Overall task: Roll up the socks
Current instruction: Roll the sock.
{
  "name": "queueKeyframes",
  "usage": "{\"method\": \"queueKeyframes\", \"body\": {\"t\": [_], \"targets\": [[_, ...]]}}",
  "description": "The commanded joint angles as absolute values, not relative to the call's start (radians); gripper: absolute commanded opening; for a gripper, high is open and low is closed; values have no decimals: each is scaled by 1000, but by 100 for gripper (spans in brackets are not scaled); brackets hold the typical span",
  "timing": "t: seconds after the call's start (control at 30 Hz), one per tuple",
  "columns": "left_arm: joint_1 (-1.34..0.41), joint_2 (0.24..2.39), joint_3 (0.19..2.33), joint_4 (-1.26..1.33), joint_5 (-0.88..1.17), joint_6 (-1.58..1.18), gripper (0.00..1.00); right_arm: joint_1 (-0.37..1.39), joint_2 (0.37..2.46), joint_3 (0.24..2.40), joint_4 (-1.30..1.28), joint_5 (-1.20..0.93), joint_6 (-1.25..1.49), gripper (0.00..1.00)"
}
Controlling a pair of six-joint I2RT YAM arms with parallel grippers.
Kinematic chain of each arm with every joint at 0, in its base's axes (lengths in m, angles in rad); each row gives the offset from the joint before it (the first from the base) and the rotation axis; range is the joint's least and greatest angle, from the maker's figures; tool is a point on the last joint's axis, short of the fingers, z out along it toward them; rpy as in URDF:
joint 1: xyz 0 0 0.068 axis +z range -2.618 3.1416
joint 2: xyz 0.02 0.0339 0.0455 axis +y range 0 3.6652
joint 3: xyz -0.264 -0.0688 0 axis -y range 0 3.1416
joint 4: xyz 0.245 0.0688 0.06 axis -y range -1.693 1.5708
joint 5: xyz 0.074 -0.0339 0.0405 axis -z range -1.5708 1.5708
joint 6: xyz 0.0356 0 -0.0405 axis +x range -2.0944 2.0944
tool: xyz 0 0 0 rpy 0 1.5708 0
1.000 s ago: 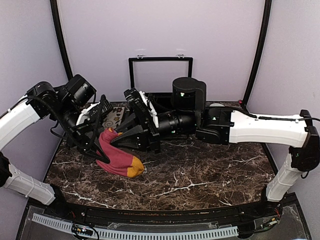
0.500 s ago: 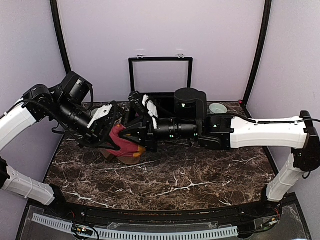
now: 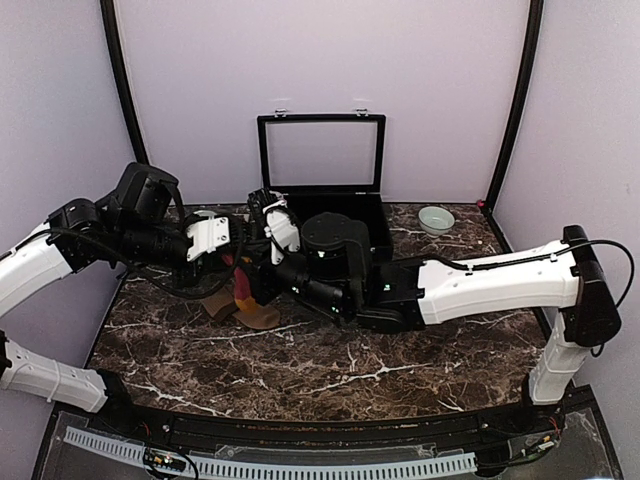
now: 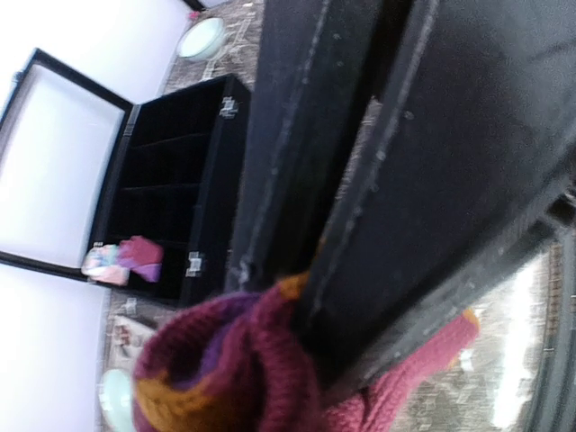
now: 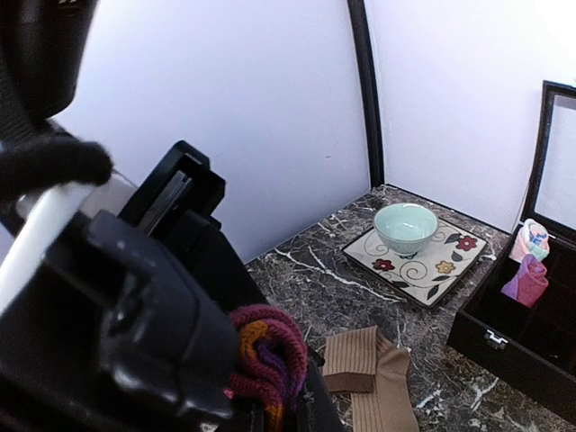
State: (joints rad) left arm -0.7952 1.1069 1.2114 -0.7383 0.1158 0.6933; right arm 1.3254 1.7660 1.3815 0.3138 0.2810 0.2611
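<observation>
The left hand [image 3: 228,258] and right hand [image 3: 257,272] both clamp the bunched maroon sock [image 3: 243,285] over the tan socks [image 5: 369,382] near the desk [image 3: 400,370] left edge.

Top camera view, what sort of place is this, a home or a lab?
Probably a lab test cell, not a home: plain lilac walls close in a marble-patterned table, with a left arm and a right arm mounted at its near edge.

— Where could a hand pass?
— Along the near strip of the table [image 3: 420,375].
— And farther left?
— Blocked. The left arm [image 3: 60,245] and right arm [image 3: 490,280] met at the maroon sock [image 4: 225,378], with the tan socks [image 5: 369,382] just beside and the black box [image 3: 378,225] behind.
</observation>
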Motion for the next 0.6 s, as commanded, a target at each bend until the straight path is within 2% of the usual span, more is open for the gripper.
{"method": "queueKeyframes", "body": {"t": [0.0,0.2,0.23,0.27,0.3,0.33,0.37,0.4,0.47,0.57], "targets": [[-812,1061,1175,-398,-91,811,17,1355,1818,1453,358,344,378,0],[-851,1036,1124,-374,-76,855,17,1349,1859,1472,403,289,453,0],[-856,1037,1124,-389,-61,855,6,1348,1864,1475,405,274,461,0],[-857,1040,1130,-410,-44,851,0,1345,1863,1470,413,259,468,0],[-857,1045,1138,-433,-31,834,0,1341,1856,1452,430,241,476,0],[-858,1051,1151,-462,-17,813,0,1332,1837,1413,468,224,480,7],[-858,1057,1166,-494,2,795,0,1322,1810,1359,514,203,473,20],[-858,1064,1183,-535,29,772,0,1310,1776,1294,577,182,452,30],[-854,1074,1206,-598,94,715,0,1281,1699,1173,679,137,407,41],[-845,1082,1219,-650,178,625,0,1261,1565,1010,752,102,294,50]]}}
